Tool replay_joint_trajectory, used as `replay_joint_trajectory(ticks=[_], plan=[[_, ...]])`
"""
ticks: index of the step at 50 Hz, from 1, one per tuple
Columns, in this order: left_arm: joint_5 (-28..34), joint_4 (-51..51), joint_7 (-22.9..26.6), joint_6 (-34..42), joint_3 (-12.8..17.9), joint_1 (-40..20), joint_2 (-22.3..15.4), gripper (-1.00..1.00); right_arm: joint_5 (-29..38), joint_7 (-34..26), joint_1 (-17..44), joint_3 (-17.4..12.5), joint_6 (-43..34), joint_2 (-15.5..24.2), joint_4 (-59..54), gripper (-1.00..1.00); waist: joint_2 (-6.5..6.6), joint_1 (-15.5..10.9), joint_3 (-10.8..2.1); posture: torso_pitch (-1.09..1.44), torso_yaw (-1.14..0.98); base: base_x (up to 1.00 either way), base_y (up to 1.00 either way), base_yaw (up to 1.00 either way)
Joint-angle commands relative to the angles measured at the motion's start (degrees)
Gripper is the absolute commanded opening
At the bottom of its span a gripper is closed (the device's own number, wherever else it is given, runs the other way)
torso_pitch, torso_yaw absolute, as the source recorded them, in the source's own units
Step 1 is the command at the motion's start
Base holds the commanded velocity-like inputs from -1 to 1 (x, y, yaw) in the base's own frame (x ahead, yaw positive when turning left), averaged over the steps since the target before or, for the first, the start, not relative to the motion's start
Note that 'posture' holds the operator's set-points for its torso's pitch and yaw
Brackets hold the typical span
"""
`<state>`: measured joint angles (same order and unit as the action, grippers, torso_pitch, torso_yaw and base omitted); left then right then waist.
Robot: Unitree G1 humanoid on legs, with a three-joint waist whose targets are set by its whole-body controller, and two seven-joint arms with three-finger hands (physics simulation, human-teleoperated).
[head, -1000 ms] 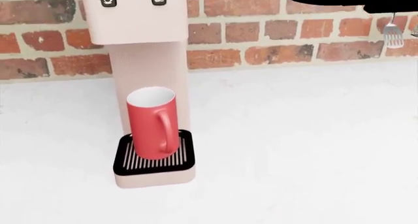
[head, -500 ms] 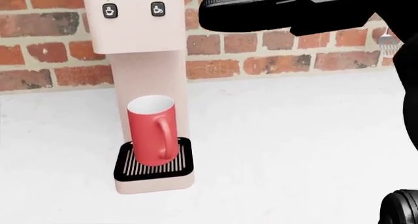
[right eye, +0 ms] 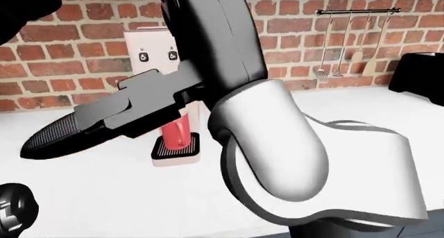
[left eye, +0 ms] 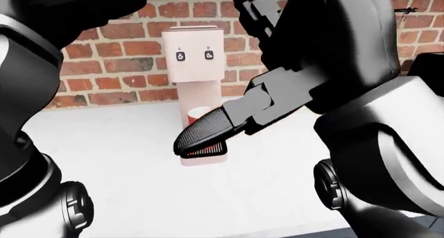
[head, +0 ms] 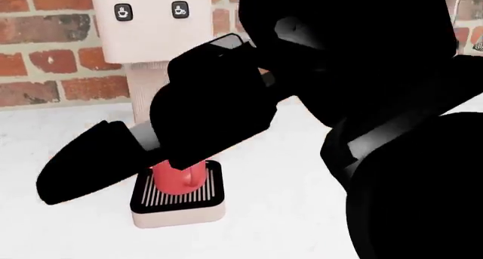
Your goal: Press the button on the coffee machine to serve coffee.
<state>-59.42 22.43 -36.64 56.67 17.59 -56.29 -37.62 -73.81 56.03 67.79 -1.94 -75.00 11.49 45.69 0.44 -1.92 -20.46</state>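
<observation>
Pink boxy coffee machine [left eye: 194,66] shows both buttons [left eye: 194,55]; only the right-eye view shows utensils. Red mug [right eye: 177,131] sits beneath. Right hand [left eye: 277,100] fingers [left eye: 204,134] extended, empty.

The pale pink coffee machine [left eye: 193,66] stands upright against the brick wall [left eye: 125,66]. Two dark buttons [head: 123,11] sit side by side on its face. A red mug [head: 179,177] rests on its black drip grate.

Red brick wall [right eye: 291,24] behind a white counter [left eye: 131,191], with what seem utensils on a rail [right eye: 357,11]
</observation>
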Motion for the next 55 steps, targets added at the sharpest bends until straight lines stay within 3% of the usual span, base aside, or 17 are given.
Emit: replay_joint_trajectory(ticks=[1, 7, 20, 28, 55], plan=[[0.26, 0.21, 0.15, -1.42, 0.39, -1.39, -0.52, 1.0, -0.27, 1.21, 1.07, -0.43, 1.56, -0.46, -0.48, 1.0, 0.32, 0.01, 0.05, -0.63, 0.0, 0.0, 0.0, 0.0], [0.66, -0.07, 0.51, -1.57, 0.23, -1.36, -0.44, 1.0, -2.0, 1.82, -0.08, 1.04, 2.97, -3.24, -0.71, 1.0, 0.34, 0.0, 0.06, -0.63, 0.0, 0.0, 0.0, 0.0], [1.35, -0.08, 0.63, -1.45, 0.01, -1.3, 0.09, 1.0, -7.28, 0.31, -2.96, 1.83, 7.41, -3.0, -3.39, 1.0, 0.4, 0.1, -0.17, -0.63, 0.0, 0.0, 0.0, 0.0], [1.31, 0.16, 0.67, -1.13, 0.21, -1.38, 0.08, 1.0, -3.26, -5.23, -6.03, 2.22, 8.28, -3.28, -5.17, 1.0, 0.33, 0.19, -0.34, -0.63, 0.0, 0.0, 0.0, 0.0], [1.04, 0.05, 0.48, -1.19, 0.2, -1.55, -0.13, 1.0, 5.42, -14.12, -9.17, 2.0, 4.62, -7.14, -6.67, 1.0, 0.47, 0.29, -0.65, -0.63, 0.0, 0.0, 0.0, 0.0]])
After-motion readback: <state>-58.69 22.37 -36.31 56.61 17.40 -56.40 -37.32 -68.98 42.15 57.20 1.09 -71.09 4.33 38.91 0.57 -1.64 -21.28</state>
